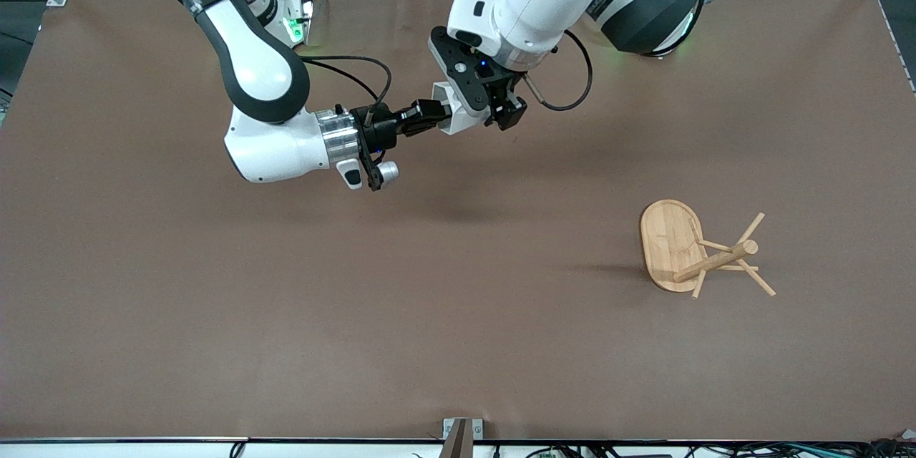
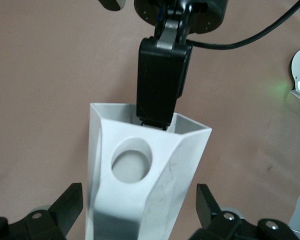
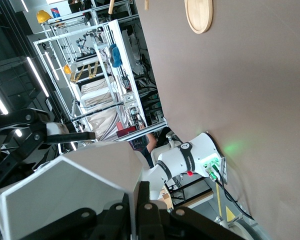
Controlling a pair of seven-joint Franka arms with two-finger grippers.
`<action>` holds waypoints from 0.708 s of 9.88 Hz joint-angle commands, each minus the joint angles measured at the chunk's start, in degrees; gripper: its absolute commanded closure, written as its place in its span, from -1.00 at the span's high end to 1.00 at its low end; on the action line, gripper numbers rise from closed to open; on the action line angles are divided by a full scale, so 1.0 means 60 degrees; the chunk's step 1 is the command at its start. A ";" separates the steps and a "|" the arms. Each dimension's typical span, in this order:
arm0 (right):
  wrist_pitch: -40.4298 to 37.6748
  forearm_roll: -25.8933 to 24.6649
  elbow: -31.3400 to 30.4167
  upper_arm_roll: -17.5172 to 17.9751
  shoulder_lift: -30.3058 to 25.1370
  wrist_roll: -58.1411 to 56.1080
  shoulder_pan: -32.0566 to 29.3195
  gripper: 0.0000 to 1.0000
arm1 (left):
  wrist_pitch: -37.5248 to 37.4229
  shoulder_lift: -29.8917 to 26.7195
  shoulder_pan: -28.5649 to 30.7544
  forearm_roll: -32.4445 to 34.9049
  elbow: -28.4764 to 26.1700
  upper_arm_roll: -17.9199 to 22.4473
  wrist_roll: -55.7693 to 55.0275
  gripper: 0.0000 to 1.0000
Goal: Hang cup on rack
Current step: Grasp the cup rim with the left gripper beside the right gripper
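Note:
The white faceted cup [image 1: 452, 111] is held in the air over the middle of the table, about midway between the two arms' ends. My right gripper [image 1: 431, 113] is shut on the cup's wall, one finger [image 2: 160, 85] reaching inside the rim. My left gripper [image 1: 478, 111] is open, its fingers [image 2: 70, 205] on either side of the cup [image 2: 145, 185], apart from it; the handle with its round hole faces the left wrist camera. The right wrist view shows the cup [image 3: 75, 185] clamped in my right gripper [image 3: 142, 205]. The bamboo rack [image 1: 676, 247] stands toward the left arm's end, nearer the front camera.
The brown table [image 1: 215, 315] carries only the rack, whose oval base also shows in the right wrist view [image 3: 198, 15]. A control box with a green light [image 1: 295, 28] sits at the right arm's base. A small bracket [image 1: 461, 436] is at the table's front edge.

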 commanded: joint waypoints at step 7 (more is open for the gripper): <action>-0.0140 0.0505 0.0180 0.0267 -0.0363 0.0538 -0.0054 -0.98 | 0.0217 0.0126 -0.0018 0.0196 -0.0656 -0.0058 0.0075 -0.80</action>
